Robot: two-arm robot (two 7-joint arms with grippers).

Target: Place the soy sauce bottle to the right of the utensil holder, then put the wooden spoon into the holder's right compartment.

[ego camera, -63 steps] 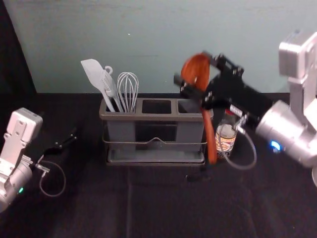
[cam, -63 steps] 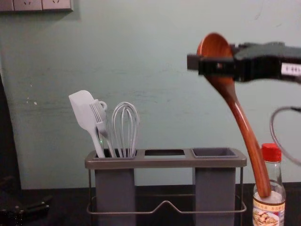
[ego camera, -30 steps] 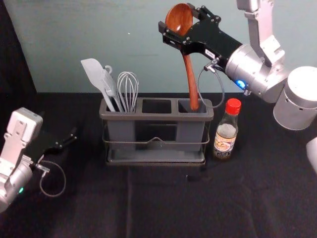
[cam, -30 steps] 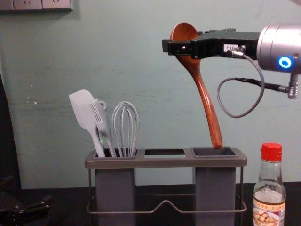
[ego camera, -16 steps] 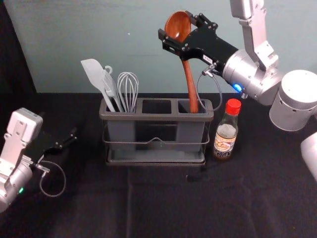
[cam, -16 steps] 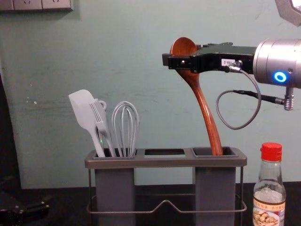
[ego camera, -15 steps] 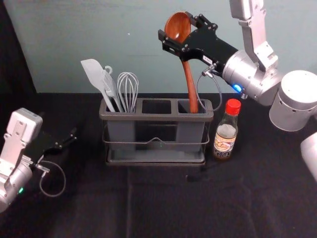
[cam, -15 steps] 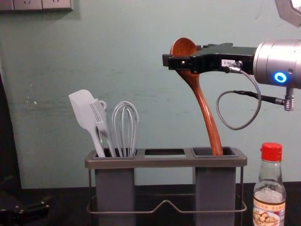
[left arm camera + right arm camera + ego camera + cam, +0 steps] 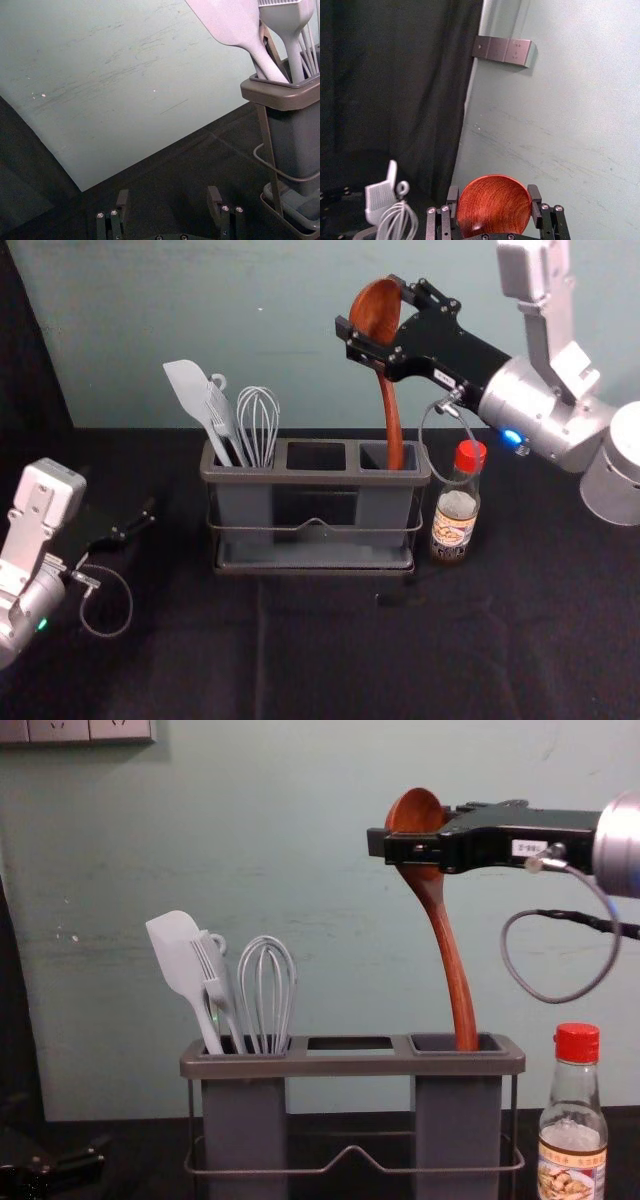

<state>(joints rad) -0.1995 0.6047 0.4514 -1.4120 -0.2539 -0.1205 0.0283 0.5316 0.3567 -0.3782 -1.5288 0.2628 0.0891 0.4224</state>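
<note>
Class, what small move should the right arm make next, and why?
Probably ease the wooden spoon downward before releasing: its handle reaches into the right compartment, but its bowl, held by the right pincer, is well above the utensil holder's rim.

A black cloth (image 9: 330, 660) covers the work surface, with faint creases running through its front part. The utensil holder (image 9: 310, 477) stands upright on it, its long side facing front. Just beside the holder's right end, the soy sauce bottle (image 9: 453, 532) stands upright on the cloth, red cap on top and label facing front.
</note>
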